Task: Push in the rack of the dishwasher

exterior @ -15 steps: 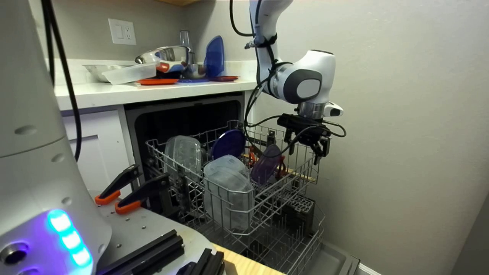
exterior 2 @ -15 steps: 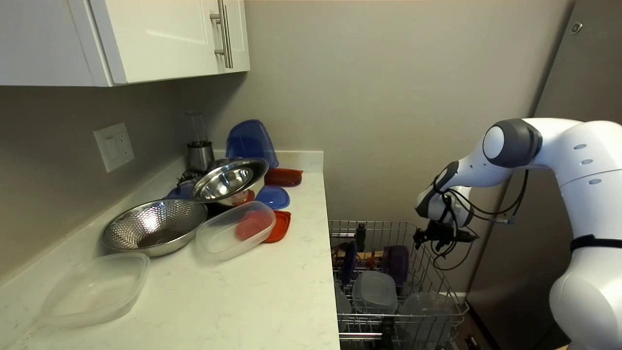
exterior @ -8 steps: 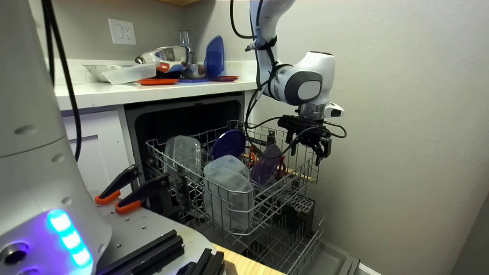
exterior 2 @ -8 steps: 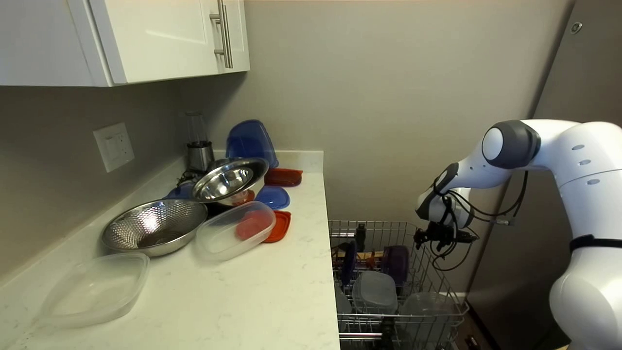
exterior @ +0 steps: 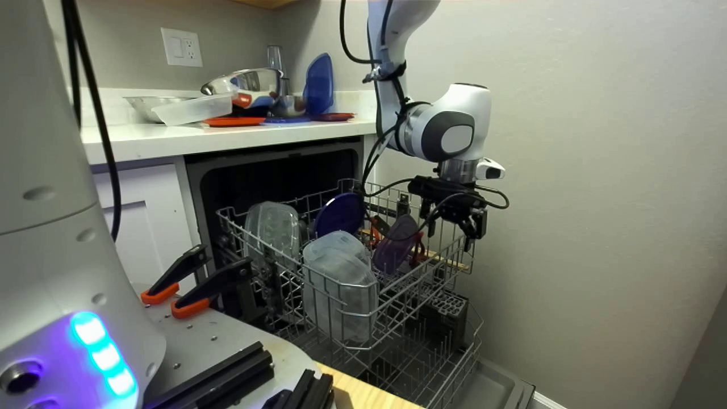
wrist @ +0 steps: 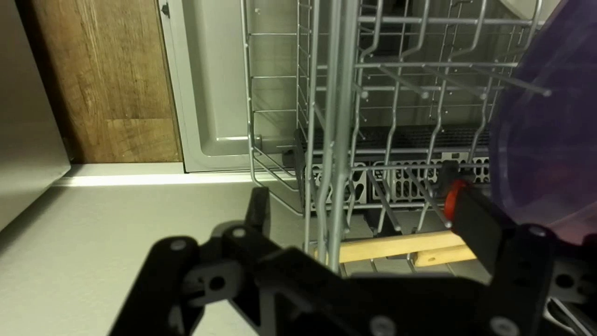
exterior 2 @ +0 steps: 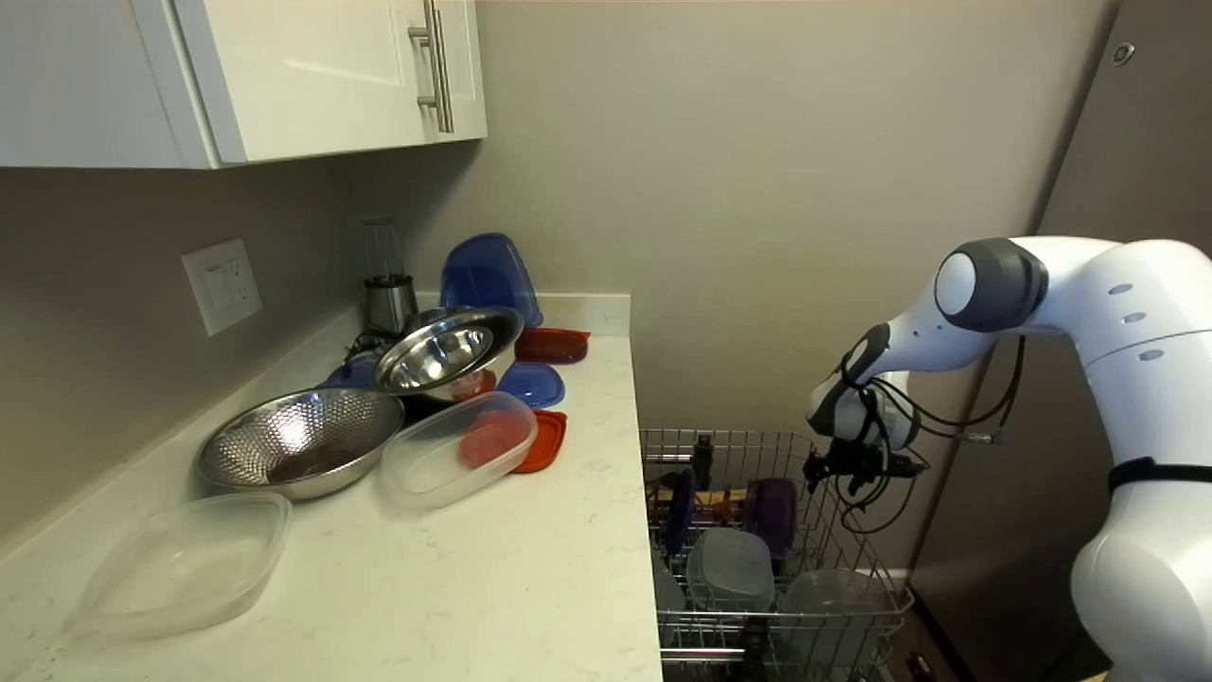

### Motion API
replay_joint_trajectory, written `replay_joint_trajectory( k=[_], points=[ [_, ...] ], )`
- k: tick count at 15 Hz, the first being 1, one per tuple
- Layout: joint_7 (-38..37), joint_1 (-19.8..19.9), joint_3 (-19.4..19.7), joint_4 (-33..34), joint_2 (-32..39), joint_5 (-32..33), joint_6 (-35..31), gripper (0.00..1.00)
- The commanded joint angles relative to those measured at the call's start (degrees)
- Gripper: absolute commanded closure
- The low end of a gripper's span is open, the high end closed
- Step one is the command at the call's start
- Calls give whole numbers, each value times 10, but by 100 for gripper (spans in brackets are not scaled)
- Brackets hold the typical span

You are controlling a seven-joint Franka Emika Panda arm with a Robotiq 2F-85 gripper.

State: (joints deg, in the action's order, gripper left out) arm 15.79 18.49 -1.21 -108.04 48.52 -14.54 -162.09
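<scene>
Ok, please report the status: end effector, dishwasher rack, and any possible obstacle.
End effector open. Upper rack loaded, pulled out; end effector at its outer edge, contact unclear. Possible obstacle: purple plastic item close by in the wrist view.

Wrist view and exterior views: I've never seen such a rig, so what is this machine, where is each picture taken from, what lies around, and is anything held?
The machine is a white jointed robot arm ending in a black two-fingered gripper. Two pictures look on from outside; the wrist view is taken from the arm's end, past its black fingers. In an exterior view, the open grey dishwasher has its upper metal wire rack pulled out, bearing clear plastic tubs and a dark blue round plastic lid. The white countertop, seen in both exterior views, bears a perforated metal colander, a shiny metal bowl and red plastic lids. Nothing appears held: the fingers stand apart, and in the wrist view the rack's wire edge shows between them.
</scene>
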Motion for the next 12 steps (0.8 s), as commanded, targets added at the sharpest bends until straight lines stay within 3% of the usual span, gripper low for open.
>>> replay_joint_trajectory(
  k=[1,12],
  points=[
    [-39,-10,-1,-1,7,22,4,0],
    [-106,-36,-7,-6,0,10,10,0]
  ],
)
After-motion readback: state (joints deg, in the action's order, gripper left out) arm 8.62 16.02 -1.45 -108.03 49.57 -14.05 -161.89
